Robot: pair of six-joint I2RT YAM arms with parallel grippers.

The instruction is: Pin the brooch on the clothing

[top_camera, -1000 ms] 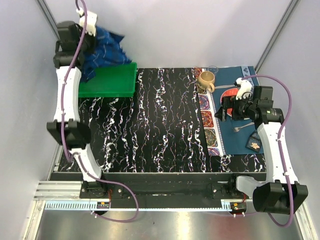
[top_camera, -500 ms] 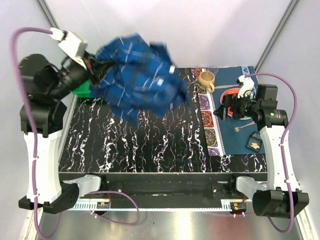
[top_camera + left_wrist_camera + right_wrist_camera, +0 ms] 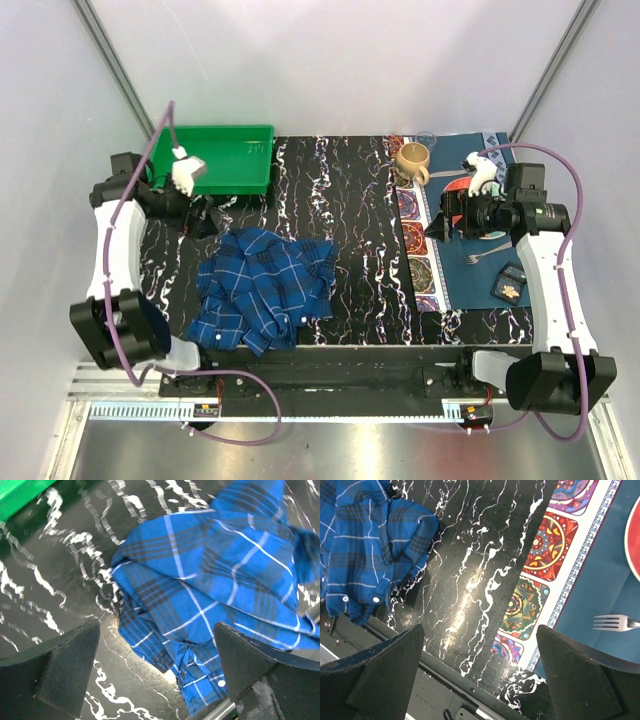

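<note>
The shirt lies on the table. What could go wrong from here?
The shirt lies crumpled in a heap, so no flat layer is offered for pinning; a pin might catch several folds. Its lower folds lie at the front edge of the table, so a tug could drag it off.

Your left arm (image 3: pixel 112 245) and right arm (image 3: pixel 548 285) both wear smooth white shells between bulky black joints. A purple cable (image 3: pixel 172 125) loops along each one up to the wrist, where a small white block (image 3: pixel 185 168) sits. On your left gripper (image 3: pixel 156 626) the fingers (image 3: pixel 65 672) are matte black wedges with scuffed, dusty edges
</note>
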